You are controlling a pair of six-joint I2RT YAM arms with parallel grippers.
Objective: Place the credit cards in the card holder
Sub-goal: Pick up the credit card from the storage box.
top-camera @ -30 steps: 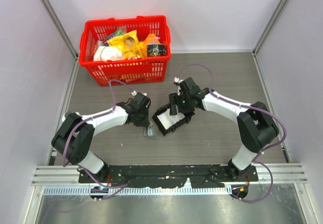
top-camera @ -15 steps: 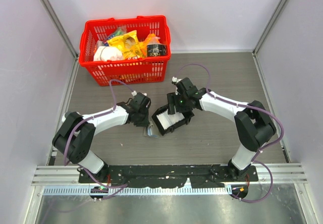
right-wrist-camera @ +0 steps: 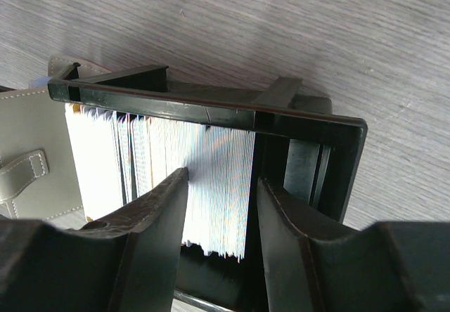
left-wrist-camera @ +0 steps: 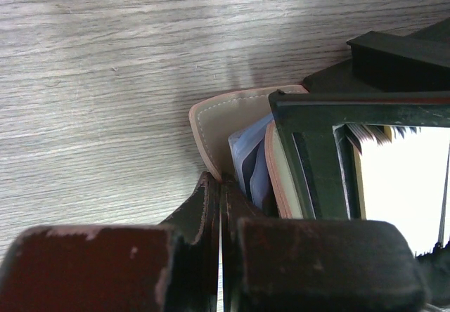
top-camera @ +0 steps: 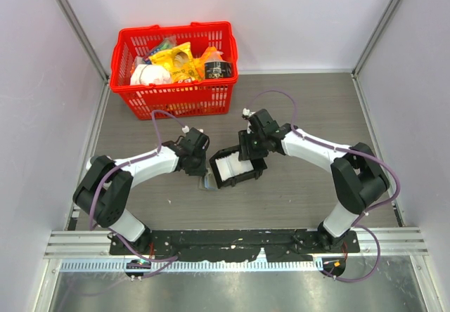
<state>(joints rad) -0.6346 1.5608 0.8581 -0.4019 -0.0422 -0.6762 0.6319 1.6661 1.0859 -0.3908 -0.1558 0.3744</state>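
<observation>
The credit cards (right-wrist-camera: pixel 218 161) stand on edge as a pale stack inside a black open tray (right-wrist-camera: pixel 309 119); from above they show as white cards (top-camera: pixel 228 166) in the tray (top-camera: pixel 242 180). My right gripper (right-wrist-camera: pixel 222 178) is open and reaches into the tray. Its fingers straddle part of the stack; the left finger (right-wrist-camera: pixel 151 217) touches the cards and the right finger stands apart from them. The grey-beige card holder (left-wrist-camera: pixel 225 115) lies against the tray's left side, its blue pockets (left-wrist-camera: pixel 249 161) showing. My left gripper (left-wrist-camera: pixel 221 185) is shut on the card holder's edge.
A red basket (top-camera: pixel 176 95) full of packets stands at the back left. Grey walls close the table on the left, right and back. The card holder's strap side (right-wrist-camera: pixel 28 143) shows to the left of the tray in the right wrist view.
The right gripper's fingers have come closer together around the cards, and the black tray has turned slightly to lie squarer. The left arm has stayed still.
</observation>
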